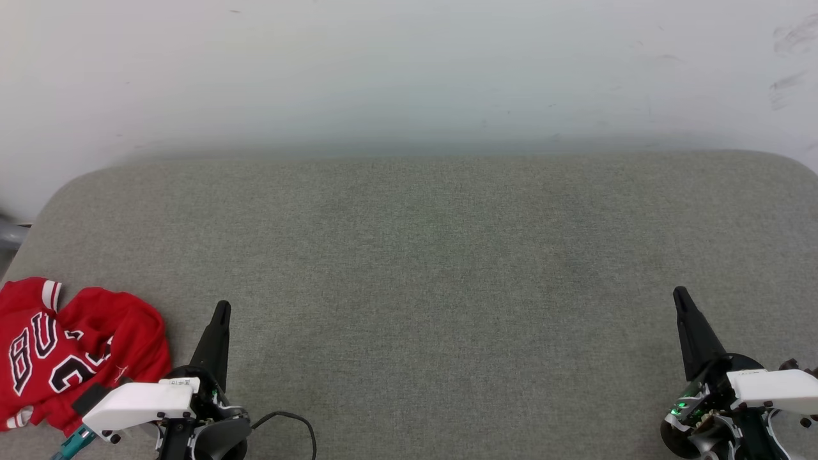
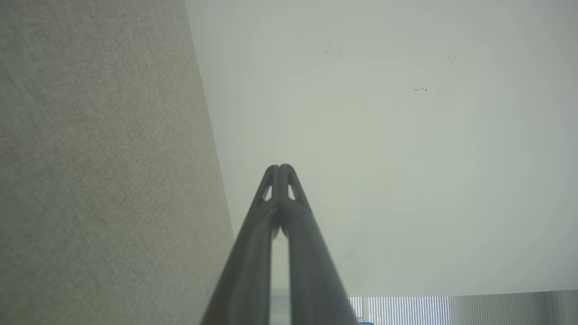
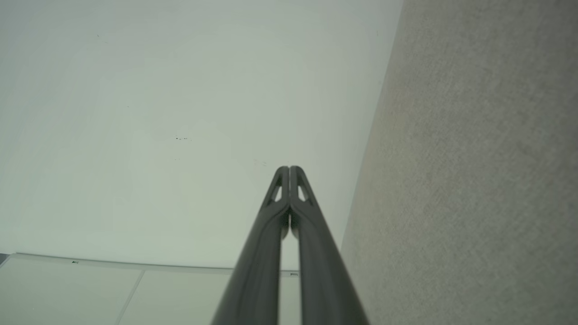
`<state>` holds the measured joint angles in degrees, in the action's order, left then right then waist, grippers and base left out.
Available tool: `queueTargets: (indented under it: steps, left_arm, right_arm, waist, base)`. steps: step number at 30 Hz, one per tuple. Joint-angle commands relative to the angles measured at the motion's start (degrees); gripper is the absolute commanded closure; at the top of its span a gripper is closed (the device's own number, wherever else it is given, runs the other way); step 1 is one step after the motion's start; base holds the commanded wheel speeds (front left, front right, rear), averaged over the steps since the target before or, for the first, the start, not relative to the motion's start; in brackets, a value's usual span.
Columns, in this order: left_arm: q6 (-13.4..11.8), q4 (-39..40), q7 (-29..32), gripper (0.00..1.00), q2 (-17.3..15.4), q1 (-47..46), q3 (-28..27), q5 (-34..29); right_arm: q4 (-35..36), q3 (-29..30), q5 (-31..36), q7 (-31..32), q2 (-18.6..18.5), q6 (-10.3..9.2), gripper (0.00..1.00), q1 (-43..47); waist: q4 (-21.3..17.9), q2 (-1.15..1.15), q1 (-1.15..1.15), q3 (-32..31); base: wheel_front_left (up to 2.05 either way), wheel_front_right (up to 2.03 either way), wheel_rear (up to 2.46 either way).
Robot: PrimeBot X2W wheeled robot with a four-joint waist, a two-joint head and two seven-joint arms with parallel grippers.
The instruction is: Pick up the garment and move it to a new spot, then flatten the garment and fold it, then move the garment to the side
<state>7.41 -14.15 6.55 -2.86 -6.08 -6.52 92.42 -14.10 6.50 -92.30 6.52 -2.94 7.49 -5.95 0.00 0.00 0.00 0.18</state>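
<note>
The garment [image 1: 70,351] lies crumpled at the near left corner of the grey padded table [image 1: 422,268]; it is red with black white-outlined characters and a bit of red-and-white striped trim. My left gripper [image 1: 222,309] stands just to its right, shut and empty, fingers pointing away from me. Far over at the near right, my right gripper [image 1: 679,294] is shut and empty too. In the left wrist view my left gripper [image 2: 280,168] has its tips pressed together; in the right wrist view my right gripper [image 3: 289,169] looks the same.
A pale wall [image 1: 409,70] rises right behind the table's far edge. A black cable [image 1: 294,421] loops on the table near my left wrist. Wide bare cloth stretches between the two grippers.
</note>
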Motion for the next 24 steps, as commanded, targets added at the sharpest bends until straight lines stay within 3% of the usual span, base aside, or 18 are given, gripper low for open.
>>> queueTargets:
  steps: [1,24]
  left_arm:
    - [0.2,0.2,0.1,1.0,0.0,-0.2,-0.1,0.0]
    - [0.2,0.2,0.1,1.0,0.0,-0.2,-0.1,0.0]
  right_arm:
    - [0.0,0.0,-0.2,0.1,0.2,0.0,1.0,-0.6]
    - [0.0,0.0,-0.2,0.1,0.2,0.0,1.0,-0.6]
  waist:
    - [0.0,0.0,0.0,0.0]
    - [0.0,0.0,0.0,0.0]
  base:
    - [0.0,0.0,0.0]
    - [0.0,0.0,0.0]
